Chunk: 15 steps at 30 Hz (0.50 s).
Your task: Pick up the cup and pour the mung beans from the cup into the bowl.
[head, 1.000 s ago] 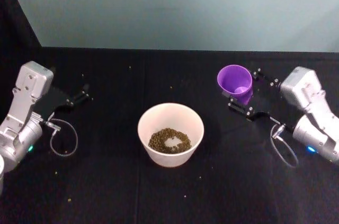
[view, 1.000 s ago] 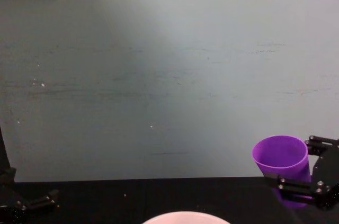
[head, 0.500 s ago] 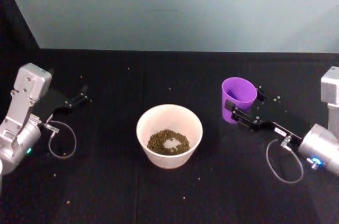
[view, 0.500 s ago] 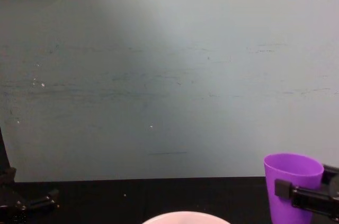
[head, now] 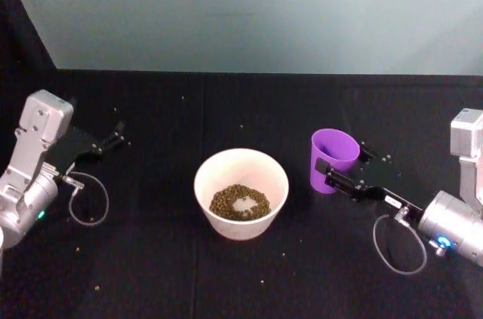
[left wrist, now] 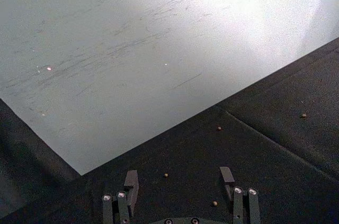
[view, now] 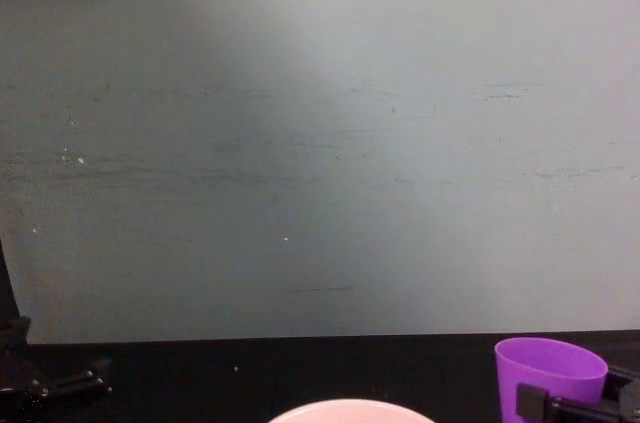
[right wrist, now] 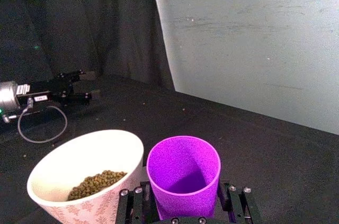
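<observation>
Between the right gripper's (head: 337,173) jaws, clamped on its wall, the small bright purple plastic cup (head: 333,160) now stands upright and low toward the counter's (head: 226,274) right edge, lowered since a second ago. Mung beans (head: 240,202) already lie in the wide pale bowl (head: 241,191) at centre: pouring looks done. Left gripper (head: 112,138) parked, jaws wide.

In the chest view the bowl (view: 350,410) shows just a sliver of rim at the bottom edge, and the cup (view: 548,379) is cut off below. The right gripper (right wrist: 185,205) hides the cup's base in its wrist view.
</observation>
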Each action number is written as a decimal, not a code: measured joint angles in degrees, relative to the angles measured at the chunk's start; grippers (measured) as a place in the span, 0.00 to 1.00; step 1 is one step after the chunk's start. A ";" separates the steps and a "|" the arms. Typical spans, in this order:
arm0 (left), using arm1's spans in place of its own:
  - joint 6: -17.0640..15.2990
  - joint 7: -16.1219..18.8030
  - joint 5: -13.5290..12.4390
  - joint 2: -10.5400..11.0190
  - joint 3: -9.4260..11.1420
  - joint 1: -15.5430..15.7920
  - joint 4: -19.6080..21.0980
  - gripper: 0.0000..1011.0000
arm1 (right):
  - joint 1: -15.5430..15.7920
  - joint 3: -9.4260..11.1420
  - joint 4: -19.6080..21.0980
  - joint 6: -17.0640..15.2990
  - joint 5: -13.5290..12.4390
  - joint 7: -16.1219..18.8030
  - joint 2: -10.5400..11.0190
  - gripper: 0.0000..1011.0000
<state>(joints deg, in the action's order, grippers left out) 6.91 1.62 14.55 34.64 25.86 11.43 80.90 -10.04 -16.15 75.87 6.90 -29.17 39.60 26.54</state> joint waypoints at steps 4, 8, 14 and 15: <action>0.00 0.00 0.00 0.00 0.00 0.00 0.00 0.99 | -0.59 -0.95 -1.29 0.53 -0.26 0.09 0.02 0.72; 0.00 0.00 0.00 0.00 0.00 0.00 0.00 0.99 | -1.11 -1.83 -2.21 0.59 -0.40 0.16 0.11 0.72; 0.00 0.00 0.00 0.00 0.00 0.00 0.00 0.99 | -2.17 -3.16 -3.72 0.51 -0.28 -0.26 0.18 0.72; 0.00 0.00 0.00 0.00 0.00 0.00 0.00 0.99 | -2.29 -3.31 -3.88 0.50 -0.28 -0.35 0.19 0.72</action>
<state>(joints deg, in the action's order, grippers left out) 6.91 1.62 14.55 34.64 25.86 11.43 80.90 -12.33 -19.45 71.99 7.39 -29.45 39.25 26.72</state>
